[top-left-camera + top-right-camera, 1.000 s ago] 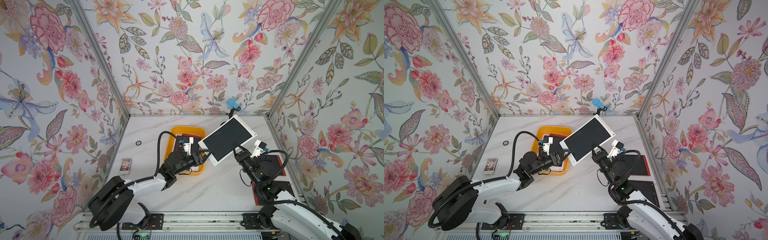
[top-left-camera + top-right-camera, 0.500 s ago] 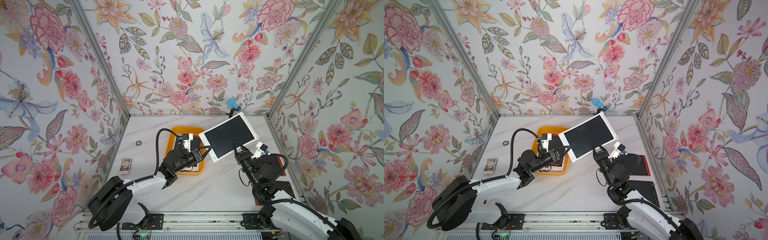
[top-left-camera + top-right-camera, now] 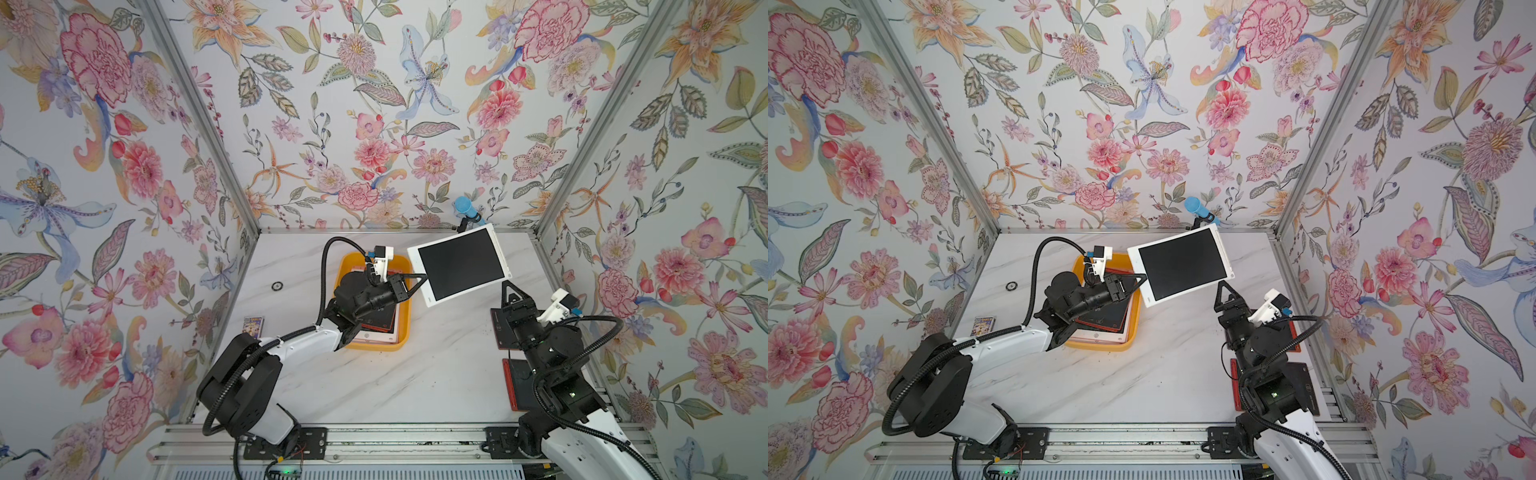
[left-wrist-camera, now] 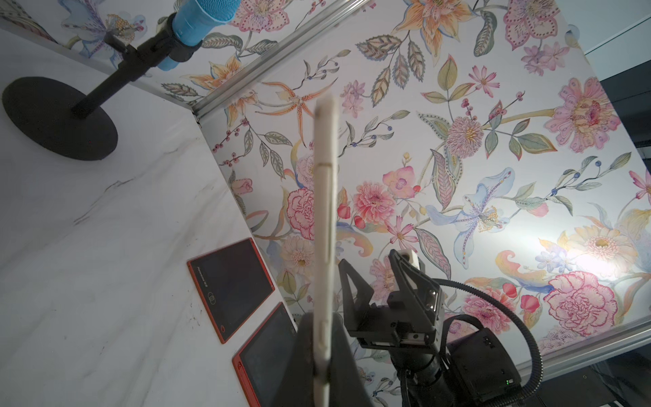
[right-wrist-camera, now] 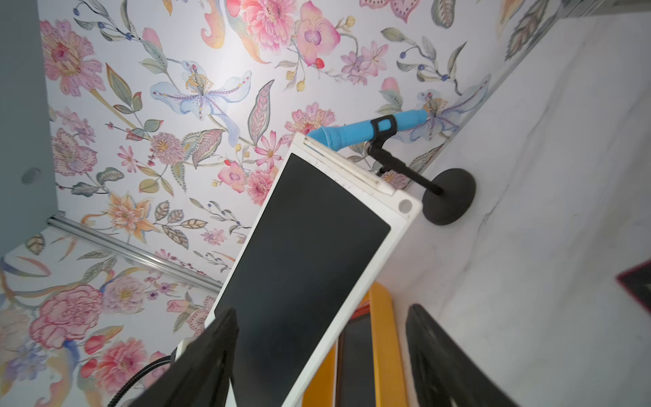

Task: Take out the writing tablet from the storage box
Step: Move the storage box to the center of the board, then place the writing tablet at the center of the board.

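Observation:
A white writing tablet (image 3: 459,264) (image 3: 1183,264) with a dark screen hangs in the air to the right of the yellow storage box (image 3: 401,345) (image 3: 1133,332). My left gripper (image 3: 419,277) (image 3: 1142,277) is shut on its left edge. The left wrist view shows the tablet (image 4: 326,211) edge-on, pinched between the fingers (image 4: 306,352). My right gripper (image 3: 508,284) (image 3: 1224,284) stands open just below the tablet's lower right corner, apart from it. In the right wrist view the tablet (image 5: 306,253) shows between the spread fingers (image 5: 208,352), untouched. More tablets (image 3: 376,322) lie stacked in the box.
A blue microphone (image 3: 465,206) (image 5: 370,128) on a black stand is at the back right. Two red-framed tablets (image 4: 230,285) (image 4: 267,352) lie on the table by the right wall, under my right arm. A small card (image 3: 254,322) and a ring (image 3: 277,286) lie at the left.
My left gripper has shut on the white tablet's left edge. My right gripper has opened, let go of the tablet and drawn back. The tablet has risen and turned a little.

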`<state>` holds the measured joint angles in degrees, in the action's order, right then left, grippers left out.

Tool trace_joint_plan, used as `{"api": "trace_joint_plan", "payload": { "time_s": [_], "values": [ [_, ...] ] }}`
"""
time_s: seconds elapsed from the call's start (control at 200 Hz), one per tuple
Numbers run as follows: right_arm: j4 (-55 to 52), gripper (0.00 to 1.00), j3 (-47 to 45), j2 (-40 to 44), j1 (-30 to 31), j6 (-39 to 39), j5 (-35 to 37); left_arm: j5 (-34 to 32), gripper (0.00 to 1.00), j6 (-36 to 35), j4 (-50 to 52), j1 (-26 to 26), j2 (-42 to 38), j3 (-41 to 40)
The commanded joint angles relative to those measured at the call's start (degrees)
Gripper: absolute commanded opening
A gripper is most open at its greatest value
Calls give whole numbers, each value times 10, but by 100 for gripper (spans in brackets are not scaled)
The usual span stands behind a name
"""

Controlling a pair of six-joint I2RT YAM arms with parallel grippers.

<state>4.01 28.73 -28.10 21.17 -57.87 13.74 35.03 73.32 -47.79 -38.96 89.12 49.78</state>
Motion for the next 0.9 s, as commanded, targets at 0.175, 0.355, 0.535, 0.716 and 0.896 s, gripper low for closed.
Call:
{"api": "trace_joint_plan", "payload": {
  "time_s": [0.175,0.355,0.535,0.716,0.896],
  "values": [
    [-212,85,154,-79,-149,156,-153,46,0,-36,102,-32,141,158],
    [-212,90,144,-86,-188,169,-198,53,0,-15,111,-48,245,256],
    [-212,91,126,-69,-197,169,-206,35,0,-47,200,-54,352,397],
    [-225,99,124,-61,-198,175,-232,37,0,-66,269,-56,458,551],
    [-240,100,114,-45,-199,183,-235,40,0,-53,299,-59,560,688]
  ]
}}
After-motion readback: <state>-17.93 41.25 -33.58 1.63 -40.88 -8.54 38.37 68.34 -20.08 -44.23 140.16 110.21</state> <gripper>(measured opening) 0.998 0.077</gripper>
